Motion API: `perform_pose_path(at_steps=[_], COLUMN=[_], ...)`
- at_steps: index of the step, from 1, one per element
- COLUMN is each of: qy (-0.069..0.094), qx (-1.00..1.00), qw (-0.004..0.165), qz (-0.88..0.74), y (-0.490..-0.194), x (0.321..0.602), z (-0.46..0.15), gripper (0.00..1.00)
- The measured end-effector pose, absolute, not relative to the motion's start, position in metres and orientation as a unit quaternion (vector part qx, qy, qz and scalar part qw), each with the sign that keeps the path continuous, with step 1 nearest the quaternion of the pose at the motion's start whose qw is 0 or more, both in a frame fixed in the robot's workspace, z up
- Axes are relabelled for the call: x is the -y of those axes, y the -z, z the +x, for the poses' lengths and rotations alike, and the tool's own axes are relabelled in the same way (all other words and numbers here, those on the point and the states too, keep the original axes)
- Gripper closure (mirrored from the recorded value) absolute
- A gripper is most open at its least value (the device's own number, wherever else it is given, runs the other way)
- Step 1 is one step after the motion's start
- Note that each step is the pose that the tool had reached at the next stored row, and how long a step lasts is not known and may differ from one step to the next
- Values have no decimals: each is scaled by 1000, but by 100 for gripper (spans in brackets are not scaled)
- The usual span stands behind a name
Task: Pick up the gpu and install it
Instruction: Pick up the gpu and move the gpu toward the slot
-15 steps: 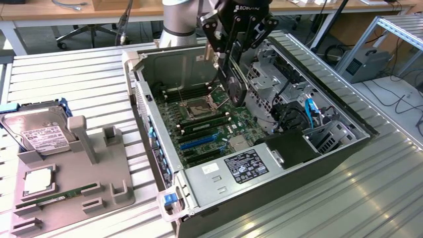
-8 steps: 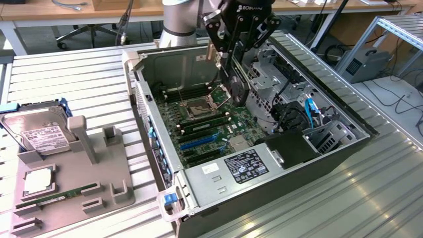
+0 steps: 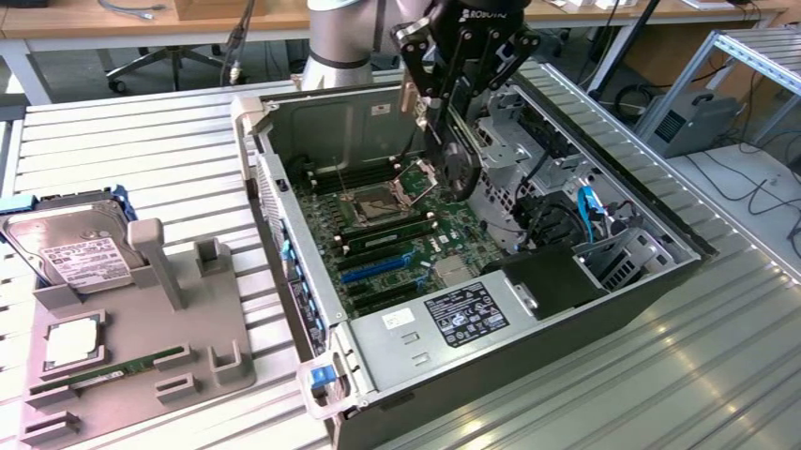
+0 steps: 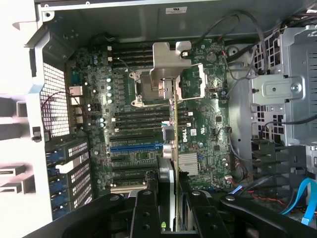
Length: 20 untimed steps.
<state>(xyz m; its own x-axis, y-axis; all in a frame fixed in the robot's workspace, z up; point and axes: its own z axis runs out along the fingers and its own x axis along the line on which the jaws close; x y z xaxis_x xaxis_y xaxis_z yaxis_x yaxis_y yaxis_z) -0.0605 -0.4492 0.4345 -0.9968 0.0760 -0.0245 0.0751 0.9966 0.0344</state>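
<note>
The gpu (image 3: 460,164) hangs edge-down inside the open computer case (image 3: 269,202), over the green motherboard (image 3: 388,234) near the CPU socket (image 3: 375,204). My gripper (image 3: 448,108) is shut on the card's upper edge. In the wrist view the gpu (image 4: 174,144) appears edge-on as a thin strip, its silver bracket (image 4: 171,62) at the far end, hovering above the motherboard (image 4: 203,129). My gripper (image 4: 171,203) clamps it between two black fingers (image 4: 146,210). A blue expansion slot (image 4: 133,147) lies beside the card's line, and the card is not seated in it.
A grey tray (image 3: 163,337) at the exterior view's left carries a silver hard drive (image 3: 78,251), a CPU (image 3: 73,339) and a green RAM stick (image 3: 111,370). A metal drive cage (image 3: 507,159), cables (image 3: 586,211) and the power supply (image 3: 463,314) crowd the case.
</note>
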Motion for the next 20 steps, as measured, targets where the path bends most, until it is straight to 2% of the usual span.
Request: perform_pose_path(at_steps=[20], qy=[-17], qx=[-999], qw=[13], qz=[38], y=[-434], x=[449], z=[-40], gripper=[73])
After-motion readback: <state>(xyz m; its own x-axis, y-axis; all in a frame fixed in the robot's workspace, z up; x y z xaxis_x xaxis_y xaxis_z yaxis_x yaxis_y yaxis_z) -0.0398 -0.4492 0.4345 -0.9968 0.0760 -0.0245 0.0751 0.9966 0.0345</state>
